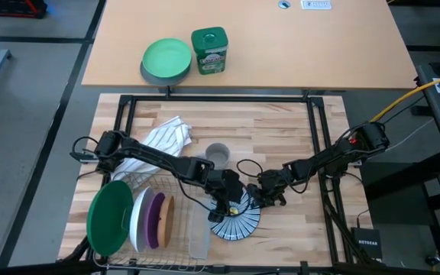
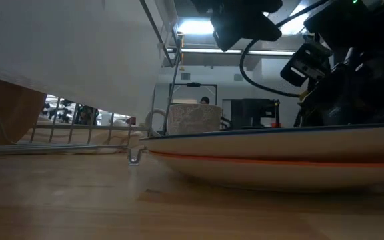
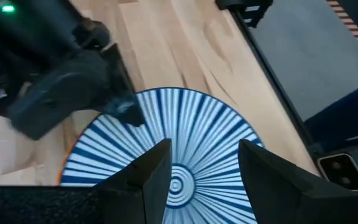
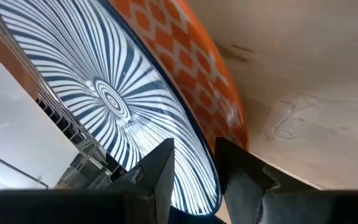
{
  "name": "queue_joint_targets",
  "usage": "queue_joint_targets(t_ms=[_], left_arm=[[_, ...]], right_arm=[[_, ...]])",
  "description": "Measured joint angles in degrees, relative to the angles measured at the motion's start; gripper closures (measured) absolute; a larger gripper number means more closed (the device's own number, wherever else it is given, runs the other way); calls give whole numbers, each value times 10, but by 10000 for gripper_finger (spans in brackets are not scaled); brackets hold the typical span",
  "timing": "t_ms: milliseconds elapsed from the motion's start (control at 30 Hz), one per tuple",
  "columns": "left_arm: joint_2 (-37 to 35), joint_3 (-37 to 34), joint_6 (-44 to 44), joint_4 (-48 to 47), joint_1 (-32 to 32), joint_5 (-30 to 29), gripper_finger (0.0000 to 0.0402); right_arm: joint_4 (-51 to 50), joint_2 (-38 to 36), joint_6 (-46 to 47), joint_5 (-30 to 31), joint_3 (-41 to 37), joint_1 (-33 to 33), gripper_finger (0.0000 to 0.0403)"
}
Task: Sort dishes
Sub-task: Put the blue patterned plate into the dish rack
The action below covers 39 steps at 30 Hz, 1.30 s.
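The blue-and-white striped plate (image 1: pixel 235 223) (image 3: pixel 185 137) lies on the orange patterned plate (image 4: pixel 191 56) (image 2: pixel 279 167) near the table's near edge. My left gripper (image 3: pixel 204 168) (image 1: pixel 223 202) is open and hovers well above the striped plate's middle without touching it. My right gripper (image 4: pixel 194 171) (image 1: pixel 260 194) is at that plate's right rim, part open around it. The dark green (image 1: pixel 109 218), white (image 1: pixel 140 221), purple (image 1: pixel 156 219) and brown (image 1: pixel 168 218) plates stand on edge in the wire rack (image 1: pixel 186 191). My right gripper is around the striped plate's rim (image 4: pixel 201 163) on the side toward the table's right. One finger (image 4: pixel 160 168) lies on the striped face and the other (image 4: pixel 241 177) is outside the rim, over the orange plate. The plate still lies roughly level on the orange one.
A small grey mug (image 1: pixel 217 155) (image 2: pixel 192 120) stands just behind the plates, and a striped towel (image 1: pixel 163 141) lies to its left. On the far table are a light green plate on a grey bowl (image 1: pixel 166 59) and a green tin (image 1: pixel 208 50). Bare wood lies right of the plates.
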Motion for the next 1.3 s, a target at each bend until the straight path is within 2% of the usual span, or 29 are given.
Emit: queue_joint_targets(t_ms=[233, 533, 1033, 1133, 1300], left_arm=[[0, 0, 0, 0, 1, 1, 229], [0, 0, -2, -1, 0, 1, 229], [0, 0, 17, -10, 0, 0, 229], [0, 0, 17, -10, 1, -4, 229], [0, 0, 17, -10, 1, -4, 229]], right_arm=[[18, 0, 3, 0, 0, 0, 283], [112, 0, 2, -1, 0, 0, 283], [114, -1, -14, 16, 0, 0, 284], [113, -1, -14, 19, 0, 0, 294], [113, -1, -12, 21, 0, 0, 335]])
